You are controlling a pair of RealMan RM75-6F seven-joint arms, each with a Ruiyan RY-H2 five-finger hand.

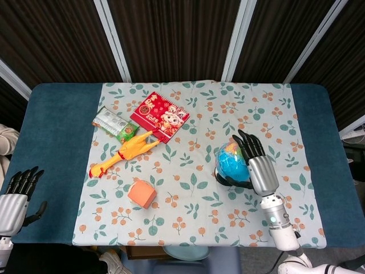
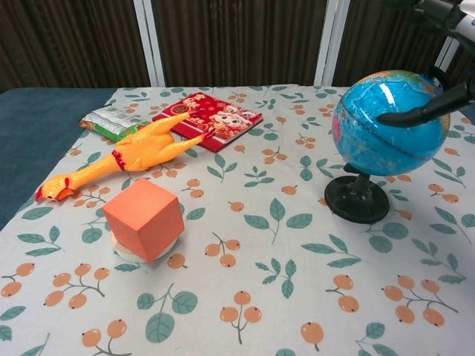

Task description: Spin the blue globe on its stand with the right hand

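Head view has my right hand (image 1: 258, 162) open, fingers spread over the globe (image 1: 230, 161); I'd brush sideways lightly (stand (image 2: 357, 199) looks tippy). Left hand (image 1: 17, 193) open, idle.

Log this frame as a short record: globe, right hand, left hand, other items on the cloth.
globe: blue globe, upright on black stand, right part of floral cloth
right hand: right hand over the globe, fingers spread; one finger lies across its front
left hand: left hand at the near left table edge, holds nothing
other items: rubber chicken, orange cube, red booklet, snack packet
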